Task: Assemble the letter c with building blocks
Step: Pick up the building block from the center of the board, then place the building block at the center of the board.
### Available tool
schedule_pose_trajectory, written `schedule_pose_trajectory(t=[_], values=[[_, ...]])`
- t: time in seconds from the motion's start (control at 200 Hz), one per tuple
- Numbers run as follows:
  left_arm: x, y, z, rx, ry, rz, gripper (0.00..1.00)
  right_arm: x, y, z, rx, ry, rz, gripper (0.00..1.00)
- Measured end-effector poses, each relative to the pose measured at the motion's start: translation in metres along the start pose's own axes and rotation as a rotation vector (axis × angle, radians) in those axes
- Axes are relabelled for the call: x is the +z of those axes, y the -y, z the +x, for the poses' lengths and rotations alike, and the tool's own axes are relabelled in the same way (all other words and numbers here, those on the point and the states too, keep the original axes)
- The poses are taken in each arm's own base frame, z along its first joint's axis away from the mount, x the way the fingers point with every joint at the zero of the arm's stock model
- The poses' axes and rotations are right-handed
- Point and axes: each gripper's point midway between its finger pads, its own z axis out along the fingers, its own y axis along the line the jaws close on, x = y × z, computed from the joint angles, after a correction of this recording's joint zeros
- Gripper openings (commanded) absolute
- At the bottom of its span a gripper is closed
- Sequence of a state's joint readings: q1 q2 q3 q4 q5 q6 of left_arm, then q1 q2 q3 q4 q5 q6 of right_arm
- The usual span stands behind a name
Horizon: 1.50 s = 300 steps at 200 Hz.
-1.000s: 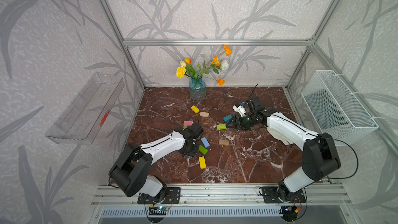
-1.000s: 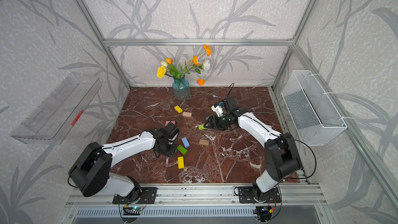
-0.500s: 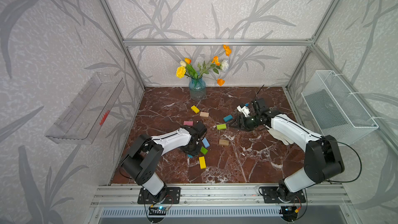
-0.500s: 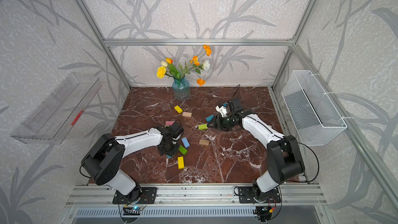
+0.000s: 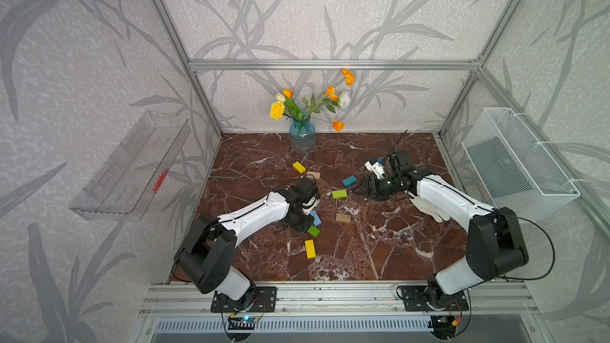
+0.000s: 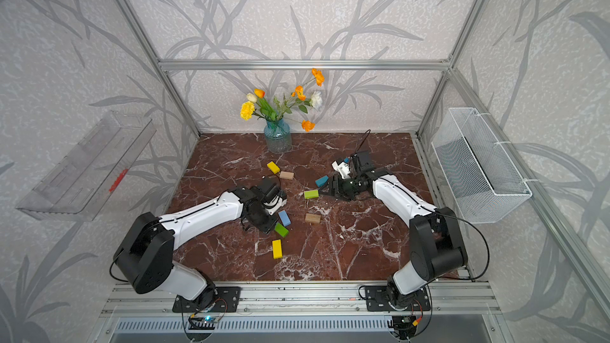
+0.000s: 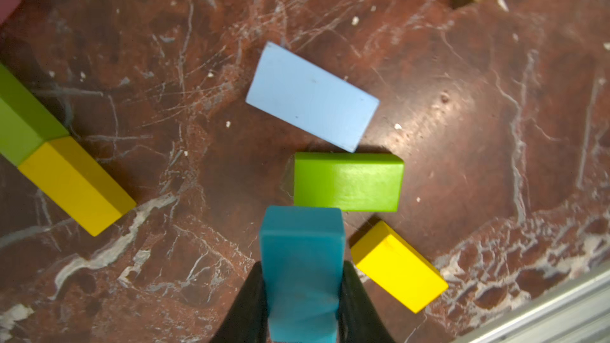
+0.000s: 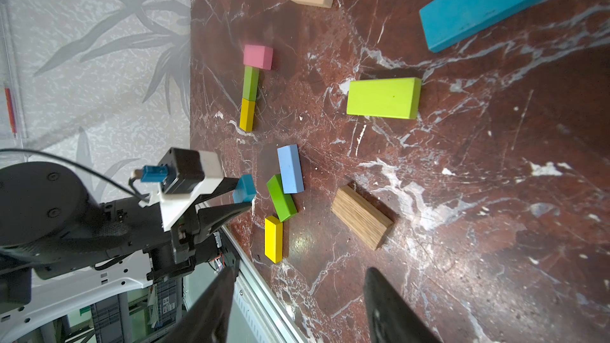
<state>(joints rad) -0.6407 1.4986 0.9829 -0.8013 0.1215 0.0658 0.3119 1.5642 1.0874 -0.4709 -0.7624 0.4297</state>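
L gripper [image 7: 303, 268]: jaws pinching teal block [image 7: 302, 235], nr green block [image 7: 346, 181].
R gripper [image 8: 300, 275]: jaws spread wide, over counter [image 8: 495, 193] nr lime block [image 8: 383, 98].
Loose on counter: lt-blue block [image 7: 312, 97], green block, yellow block [image 7: 397, 265] by L gripper; pink-green-yellow row [image 8: 251, 89] beside.
Vase [image 5: 302, 138]: holds flowers [image 5: 310, 103], back of counter.
Wall tray [image 5: 132, 166]: small red thing [image 5: 160, 179] inside, can't tell what.
Wire basket [image 5: 518, 166]: on R wall.
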Motion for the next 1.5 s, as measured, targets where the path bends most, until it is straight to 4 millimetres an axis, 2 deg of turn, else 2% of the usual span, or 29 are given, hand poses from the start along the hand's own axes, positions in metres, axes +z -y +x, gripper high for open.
schedule_pose_trajectory(t=[0.075,0.235,0.535,0.675,0.855,1.075,1.499], values=[[-0.01,0.002,0.005,0.112,0.008,0.008,0.12,0.0,0.001,0.0,0.003,0.0,0.0,0.62],[-0.024,-0.003,0.02,0.293,-0.005,0.005,0.13,0.0,0.002,0.001,0.006,-0.001,-0.003,0.62],[-0.018,-0.038,0.057,0.392,-0.076,0.038,0.18,0.0,0.002,0.001,0.016,-0.004,-0.005,0.62],[-0.013,-0.042,0.071,0.461,-0.08,0.053,0.18,0.002,0.003,0.001,0.025,-0.008,-0.004,0.62],[-0.002,-0.047,0.064,0.544,-0.02,0.04,0.15,0.005,0.007,0.002,0.046,-0.019,0.002,0.62],[0.008,-0.056,0.051,0.644,0.014,0.011,0.15,0.006,0.009,0.002,0.063,-0.025,0.005,0.61],[0.021,-0.074,0.043,0.723,-0.017,-0.057,0.17,0.012,0.014,0.001,0.094,-0.041,0.011,0.61]])
